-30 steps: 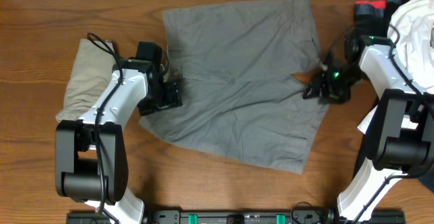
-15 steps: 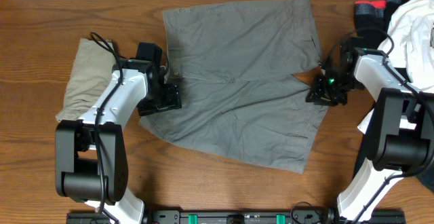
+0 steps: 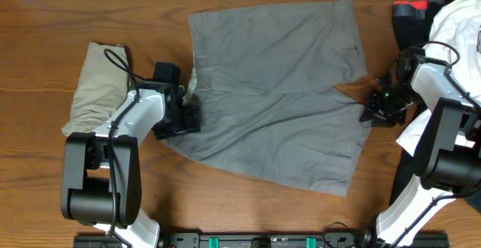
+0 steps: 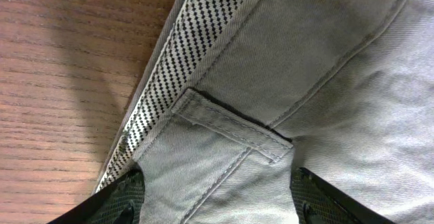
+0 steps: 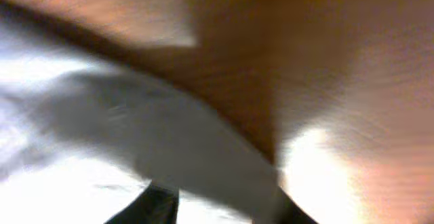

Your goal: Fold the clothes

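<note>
Shifted rightward, grey shorts [image 3: 278, 105] point legs right; left jaws spread, right jaws unclear.

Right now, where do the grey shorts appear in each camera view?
Overhead: grey shorts spread flat, centre.
Left wrist: they fill the right and bottom, belt loop at centre.
Right wrist: blurred; pale cloth at lower left, probably them.
Shared landmark: the brown wooden table.

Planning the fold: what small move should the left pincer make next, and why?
Probably close the left pincer on the waistband of the grey shorts: its fingers stand open either side of the belt loop, fabric between them, so gripping comes first.
</note>
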Available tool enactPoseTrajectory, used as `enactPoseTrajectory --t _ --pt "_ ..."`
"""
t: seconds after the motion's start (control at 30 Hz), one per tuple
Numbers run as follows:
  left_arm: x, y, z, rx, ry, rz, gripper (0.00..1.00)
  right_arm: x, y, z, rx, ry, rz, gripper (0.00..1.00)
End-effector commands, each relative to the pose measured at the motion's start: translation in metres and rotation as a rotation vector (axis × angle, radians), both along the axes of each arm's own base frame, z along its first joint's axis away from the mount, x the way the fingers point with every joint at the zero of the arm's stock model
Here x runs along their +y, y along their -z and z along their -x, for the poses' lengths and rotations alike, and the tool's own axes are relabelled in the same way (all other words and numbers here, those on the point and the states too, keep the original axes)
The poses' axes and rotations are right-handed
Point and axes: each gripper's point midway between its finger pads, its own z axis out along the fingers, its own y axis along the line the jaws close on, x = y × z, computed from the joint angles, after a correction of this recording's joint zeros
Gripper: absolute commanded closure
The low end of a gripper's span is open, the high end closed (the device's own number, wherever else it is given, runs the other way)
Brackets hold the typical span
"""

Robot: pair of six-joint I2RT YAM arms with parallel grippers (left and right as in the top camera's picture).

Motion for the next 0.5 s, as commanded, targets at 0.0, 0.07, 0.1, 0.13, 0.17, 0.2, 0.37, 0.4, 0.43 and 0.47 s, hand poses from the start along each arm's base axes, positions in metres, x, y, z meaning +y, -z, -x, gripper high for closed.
enactPoseTrajectory --t 0.0,0.07,0.1,0.13,0.17,0.2,0.37,0.4,0.43,0.47 --pt "-0.016 -0.017 -0.017 -0.064 0.067 0.092 0.29 0.033 -0.034 -0.023 -0.202 -0.155 -0.195 0.64" --pt "-0.025 -0.033 -0.03 -0.123 0.097 0.136 0.29 0.042 -0.048 -0.031 -0.266 -0.163 -0.242 0.63" --pt "-0.027 -0.039 -0.036 -0.156 0.116 0.149 0.29 0.044 -0.057 -0.033 -0.292 -0.158 -0.255 0.63" --pt "-0.028 -0.042 -0.041 -0.182 0.126 0.148 0.29 0.044 -0.062 -0.035 -0.302 -0.146 -0.252 0.62" --pt "-0.028 -0.044 -0.046 -0.208 0.14 0.148 0.29 0.044 -0.066 -0.035 -0.308 -0.134 -0.249 0.62" --pt "-0.029 -0.044 -0.052 -0.234 0.157 0.147 0.29 0.044 -0.071 -0.035 -0.311 -0.12 -0.247 0.62" --pt "-0.03 -0.025 -0.077 -0.309 0.243 0.128 0.3 0.047 -0.076 -0.021 -0.249 -0.076 -0.257 0.6" --pt "-0.03 -0.018 -0.079 -0.309 0.252 0.124 0.32 0.049 -0.075 -0.017 -0.229 -0.077 -0.258 0.62" --pt "-0.03 -0.01 -0.081 -0.302 0.252 0.123 0.38 0.051 -0.074 -0.012 -0.202 -0.081 -0.254 0.64" --pt "-0.03 -0.003 -0.081 -0.292 0.251 0.123 0.44 0.053 -0.073 -0.006 -0.175 -0.088 -0.247 0.65"
